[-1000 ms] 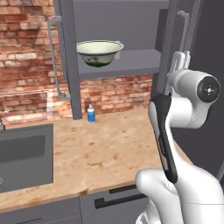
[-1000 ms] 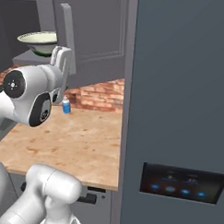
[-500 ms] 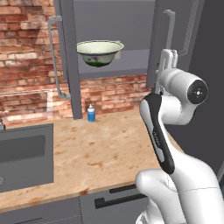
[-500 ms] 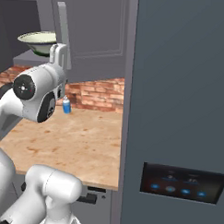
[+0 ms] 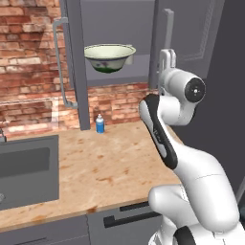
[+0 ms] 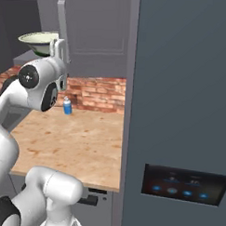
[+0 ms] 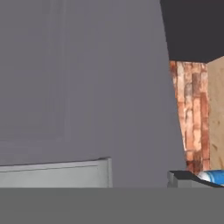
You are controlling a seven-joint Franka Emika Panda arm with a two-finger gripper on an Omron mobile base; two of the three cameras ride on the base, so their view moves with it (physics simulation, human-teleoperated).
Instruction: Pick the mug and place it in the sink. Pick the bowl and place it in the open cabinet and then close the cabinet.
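At the far left of the left base view the sink (image 5: pixel 28 167) is set into the counter (image 5: pixel 110 167), a dark grey basin with only part of it inside the picture; whether anything lies in it cannot be told. Above and to its right, the left door (image 5: pixel 72 62) of the cabinet (image 5: pixel 119 28) stands swung out toward the camera, edge on, with its long bar handle (image 5: pixel 60 62) on the side facing the brick wall (image 5: pixel 28 62). Just right of that door the bowl (image 5: pixel 109 57) sits upright on the cabinet's grey shelf (image 5: pixel 129 76), cream with green marks low on its outside; in the right base view the same bowl (image 6: pixel 40 41) shows on the shelf behind the arm. Below the shelf, a small blue bottle (image 5: pixel 99 124) with a white cap stands on the counter near the brick wall. Further right, the white arm (image 5: pixel 165 129) bends upward, and the hand (image 5: pixel 167 58) points forward at the cabinet's right door (image 5: pixel 184 33), close in front of it, well apart from the bowl. It carries nothing; its fingers stand wide apart. In the hand view a flat grey door panel (image 7: pixel 83 87) lies close in front, with the brick wall, a strip of counter and the blue bottle (image 7: pixel 212 177) at the right edge.
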